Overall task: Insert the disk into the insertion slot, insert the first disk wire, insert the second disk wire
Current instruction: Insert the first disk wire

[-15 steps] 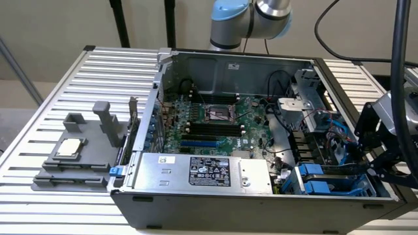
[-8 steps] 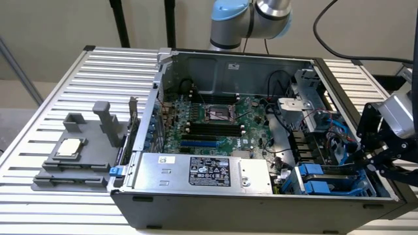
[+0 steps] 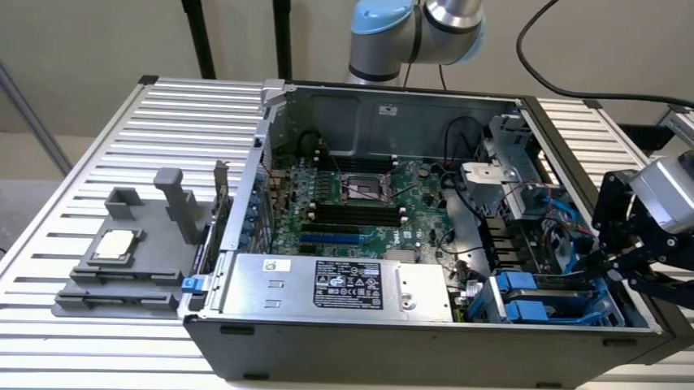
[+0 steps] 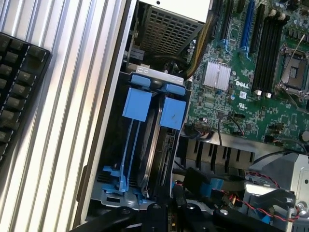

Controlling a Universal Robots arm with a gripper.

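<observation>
The disk (image 4: 153,145) stands edge-on in the insertion slot (image 4: 145,159), a dark bay with blue rails, and its blue caddy tab (image 4: 173,113) sticks out at the bay's mouth. In the exterior view the bay (image 3: 531,301) sits in the case's near corner, towards the exterior view's right. My gripper (image 3: 607,272) hangs over the case wall beside that bay. Seen from the wrist, the gripper (image 4: 166,216) is shut just behind the disk's connector end. A black wire plug (image 4: 179,193) lies right at the tips; I cannot tell if it is pinched.
The open computer case (image 3: 434,345) lies on a ribbed metal table (image 3: 162,122). A silver box with a black label (image 3: 336,284) fills the case's front. A grey moulded tray with posts (image 3: 119,268) stands on the exterior view's left. A black keyboard (image 4: 19,87) lies beside the case.
</observation>
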